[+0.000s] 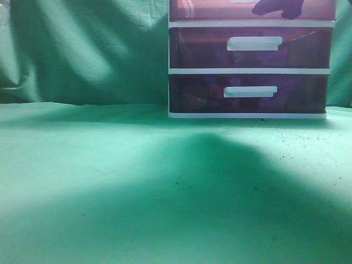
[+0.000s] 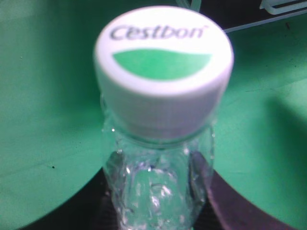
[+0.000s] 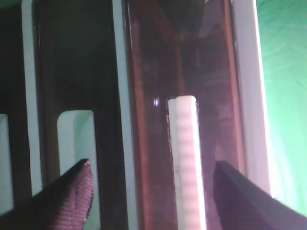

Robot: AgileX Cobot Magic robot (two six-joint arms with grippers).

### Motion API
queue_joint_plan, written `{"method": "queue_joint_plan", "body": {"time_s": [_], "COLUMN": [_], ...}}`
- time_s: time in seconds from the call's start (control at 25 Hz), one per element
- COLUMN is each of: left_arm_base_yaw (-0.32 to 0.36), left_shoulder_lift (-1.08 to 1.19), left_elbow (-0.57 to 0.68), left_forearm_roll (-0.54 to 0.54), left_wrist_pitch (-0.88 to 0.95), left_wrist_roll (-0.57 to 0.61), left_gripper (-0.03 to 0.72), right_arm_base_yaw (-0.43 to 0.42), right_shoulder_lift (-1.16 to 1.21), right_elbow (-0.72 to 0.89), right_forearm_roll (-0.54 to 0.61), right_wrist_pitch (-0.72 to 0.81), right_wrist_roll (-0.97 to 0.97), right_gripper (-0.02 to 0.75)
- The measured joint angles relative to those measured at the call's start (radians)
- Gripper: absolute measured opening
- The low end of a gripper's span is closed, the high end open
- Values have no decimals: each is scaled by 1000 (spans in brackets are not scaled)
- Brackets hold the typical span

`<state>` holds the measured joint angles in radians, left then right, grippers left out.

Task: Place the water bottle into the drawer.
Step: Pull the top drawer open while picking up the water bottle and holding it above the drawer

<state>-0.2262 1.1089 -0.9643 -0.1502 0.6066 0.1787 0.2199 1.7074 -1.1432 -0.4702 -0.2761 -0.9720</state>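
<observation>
Right pincer: fingers spread wide, one dark finger on each side of the white handle of the top drawer; no contact with the handle visible. In the exterior view a dark shape at the front of this drawer is probably this pincer, though it is cut off by the upper edge of the picture.

Left pincer: closed on the water bottle, gripping the clear neck below the white cap. Cap carries a green patch and the word "Cestbon". Dark pads press the bottle from both sides.

Drawer unit stands at the far edge of the desk, toward the right corner. White frame, dark purple see-through fronts. Middle drawer and bottom drawer appear shut. Green cloth covers the desk and hangs behind it. Part of the bottle shows at the upper left edge of the exterior view, but the left pincer does not; from the left wrist view a corner of the unit lies beyond the cap.
</observation>
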Motion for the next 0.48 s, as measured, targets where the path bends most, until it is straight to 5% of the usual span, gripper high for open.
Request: {"method": "queue_joint_plan", "body": {"time_s": [0.48], "left_arm_base_yaw": [0], "left_shoulder_lift": [0], "left_elbow": [0], "left_forearm_roll": [19], "left_wrist_pitch": [18], "left_wrist_roll": [0], "left_gripper": [235], "right_arm_base_yaw": [-26], "right_shoulder_lift": [71], "right_elbow": [-118], "right_forearm_roll": [20], "right_wrist_pitch": [-9], "right_wrist_roll": [-21], "right_gripper": [476]}}
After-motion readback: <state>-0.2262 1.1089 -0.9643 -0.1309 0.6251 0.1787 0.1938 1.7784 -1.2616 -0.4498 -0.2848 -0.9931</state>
